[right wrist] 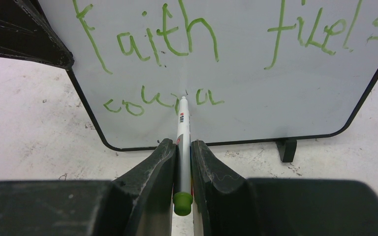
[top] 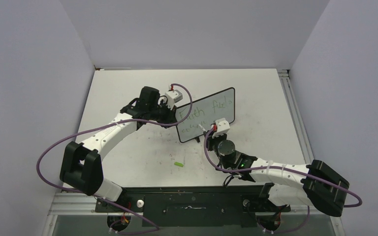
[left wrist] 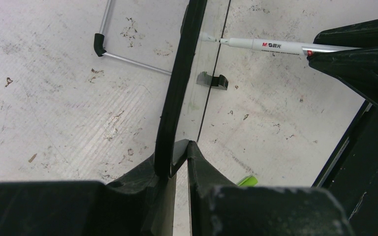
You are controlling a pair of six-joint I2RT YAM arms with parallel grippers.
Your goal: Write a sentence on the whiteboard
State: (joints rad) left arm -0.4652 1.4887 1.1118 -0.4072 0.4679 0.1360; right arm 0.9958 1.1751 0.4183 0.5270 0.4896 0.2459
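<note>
You had the whiteboard (top: pixel 211 105) standing upright at the middle of the top view, with the closed fingers of your left gripper (left wrist: pixel 179 147) pinching its left frame edge. It looked light, thin and stiff. On such small feet it would probably tip or skate under pen pressure, so that frame edge was the sensible hold, clear of the glossy face, which would likely smear.

Your right gripper (right wrist: pixel 183 145) was clamped on the marker (right wrist: pixel 182 125) at mid-barrel, its tip on the board in a gap in the lower line of the sentence (right wrist: pixel 177 44). The barrel looked slim and smooth — it could twist in the jaws.

The right wrist view cut off the tops of the upper words, and the lower line was too loose to read surely. The left wrist view showed the board edge-on, with no writing visible. In the top view the left wrist overlapped the board's left end. A small green piece (top: pixel 178 163) lay left of centre — possibly the cap.
</note>
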